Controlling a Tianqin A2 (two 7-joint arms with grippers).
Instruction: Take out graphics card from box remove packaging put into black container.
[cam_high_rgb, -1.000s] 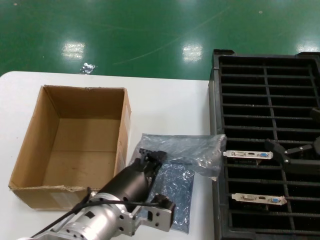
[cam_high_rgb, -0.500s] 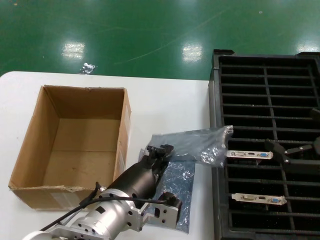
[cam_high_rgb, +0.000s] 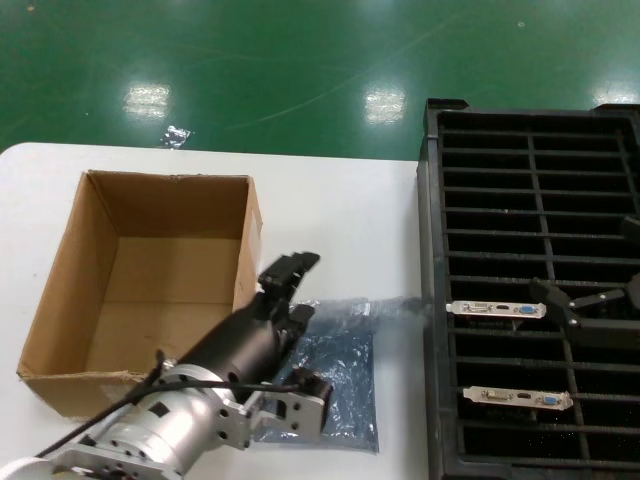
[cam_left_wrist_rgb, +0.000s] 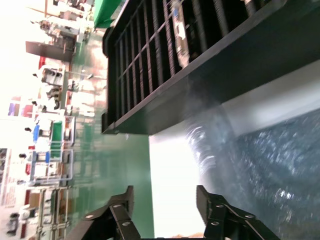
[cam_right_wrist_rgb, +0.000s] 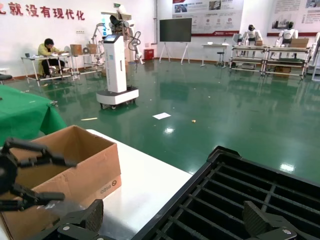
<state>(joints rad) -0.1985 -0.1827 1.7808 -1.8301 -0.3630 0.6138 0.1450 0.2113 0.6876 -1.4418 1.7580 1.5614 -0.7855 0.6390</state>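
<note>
Right wrist view: illegible box (cam_right_wrist_rgb: 80, 165) print.

At the left of the head view we are seeing the box (cam_high_rgb: 150, 290) showing plain brown corrugated cardboard inside and out, sitting on a white table (cam_high_rgb: 330, 210) against a glossy green floor (cam_high_rgb: 300, 60) that is carrying pale glare patches. At lower centre the packaging (cam_high_rgb: 345, 375) is showing crinkly, translucent grey-blue with bright glints, and beside it the left gripper (cam_high_rgb: 290, 280) is showing black fingers on a black and silver arm. At the right we are seeing the black container (cam_high_rgb: 530, 200) with its black ribs forming a grid, holding two silver brackets with blue ports (cam_high_rgb: 497, 310).
</note>
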